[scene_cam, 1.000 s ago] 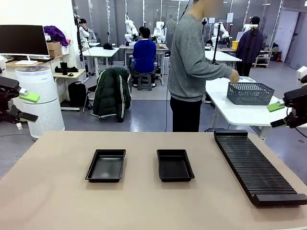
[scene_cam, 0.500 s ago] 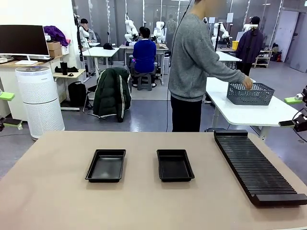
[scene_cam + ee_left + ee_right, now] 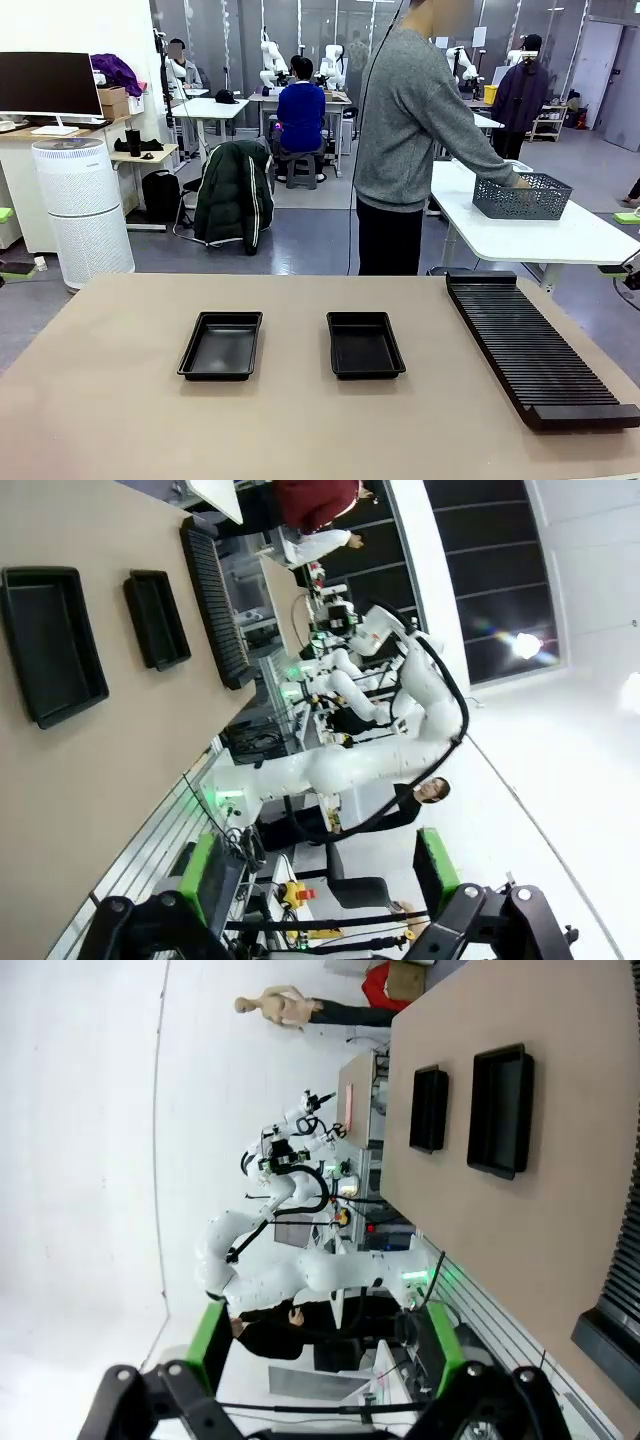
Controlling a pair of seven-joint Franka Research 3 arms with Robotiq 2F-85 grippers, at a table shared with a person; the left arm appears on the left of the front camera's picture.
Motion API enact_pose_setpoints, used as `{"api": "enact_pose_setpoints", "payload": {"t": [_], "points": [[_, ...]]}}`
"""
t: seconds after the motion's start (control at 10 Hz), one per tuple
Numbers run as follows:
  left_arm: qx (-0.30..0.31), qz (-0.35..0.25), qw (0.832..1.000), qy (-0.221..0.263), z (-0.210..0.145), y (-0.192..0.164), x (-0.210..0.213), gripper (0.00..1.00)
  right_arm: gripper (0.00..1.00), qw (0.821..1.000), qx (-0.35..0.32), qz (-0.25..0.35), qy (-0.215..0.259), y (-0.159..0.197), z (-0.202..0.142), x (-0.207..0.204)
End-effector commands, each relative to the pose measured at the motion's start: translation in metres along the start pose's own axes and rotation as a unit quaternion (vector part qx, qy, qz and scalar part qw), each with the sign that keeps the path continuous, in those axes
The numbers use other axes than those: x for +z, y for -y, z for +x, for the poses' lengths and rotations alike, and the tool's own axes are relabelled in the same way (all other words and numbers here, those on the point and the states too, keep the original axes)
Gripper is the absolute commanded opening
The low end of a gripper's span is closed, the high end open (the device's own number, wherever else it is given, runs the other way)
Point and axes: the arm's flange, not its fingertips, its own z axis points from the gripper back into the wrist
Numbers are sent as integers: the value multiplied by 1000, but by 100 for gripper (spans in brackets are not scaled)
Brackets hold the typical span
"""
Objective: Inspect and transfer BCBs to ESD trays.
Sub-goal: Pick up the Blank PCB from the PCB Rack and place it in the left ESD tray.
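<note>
Beige bench (image 3: 120,420) carries the two ESD trays (image 3: 221,345), empty, side by side left of the ribbed rack (image 3: 535,350) — seemingly laid ready for filling; left pincer (image 3: 320,880) and right pincer (image 3: 328,1350) gape wide, holding nothing.

Tan table (image 3: 300,430) with long black ribbed rack (image 3: 535,345), busy lab behind.
Rack lies on the table's right part, running away from camera. Beyond rack: white side table (image 3: 520,238) carrying grey mesh basket (image 3: 520,197). Person in grey sweater (image 3: 400,130) stands beyond-left of rack. Far left of rack: jacket-draped chair (image 3: 233,195), white air purifier (image 3: 82,205), monitor (image 3: 50,83).
</note>
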Motion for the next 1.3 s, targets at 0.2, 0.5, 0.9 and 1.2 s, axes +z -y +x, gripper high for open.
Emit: {"api": "enact_pose_setpoints", "payload": {"t": [0.2,0.5,0.9,1.2], "points": [[-12,-18,1000,7,3,-6,7,100,100,1000,20,10,-11,4,15,15],[-17,-10,1000,7,3,-6,2,100,100,1000,20,7,-9,12,19,27],[0,-7,1000,-4,1,-8,5,100,100,1000,7,-3,-5,10,15,20],[47,4,999,-6,-6,-9,-13,100,100,1000,3,-15,3,12,15,13]]}}
